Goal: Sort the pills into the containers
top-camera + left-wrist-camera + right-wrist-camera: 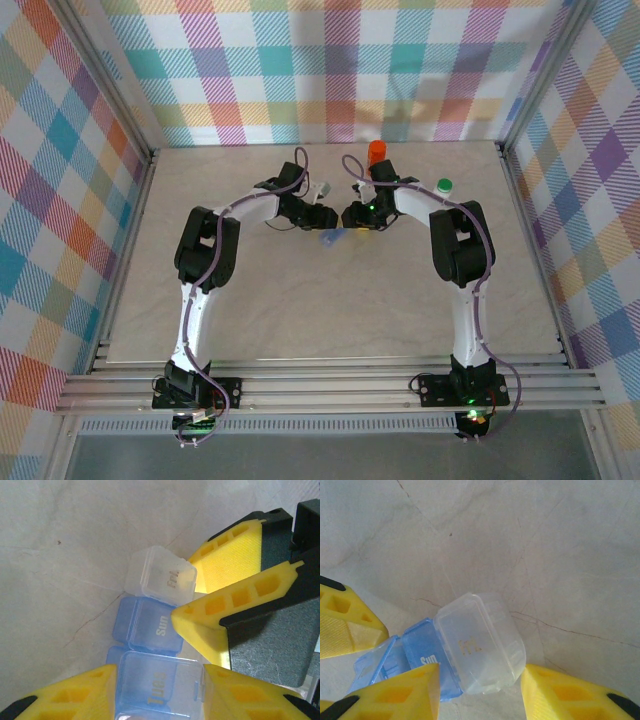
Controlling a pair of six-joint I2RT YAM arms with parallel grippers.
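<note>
Table [330, 310]: flat beige marbled top, thin dark veins, aluminium rails on sides.
Orange bottle [378, 152]: upright, near far edge, right of centre line.
Bottle with green cap [443, 186]: upright, to the right of orange bottle and nearer, well apart from it.
Blue box [330, 238]: mid-table; blue compartments marked "Sun", "Tue"; one clear compartment marked "Fri".

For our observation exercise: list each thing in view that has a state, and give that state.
pill box, Fri lid shut
left claw, part open at the pill box
right claw, closed on the same pill box
orange bottle, upright
green-capped bottle, upright, cap on
</note>
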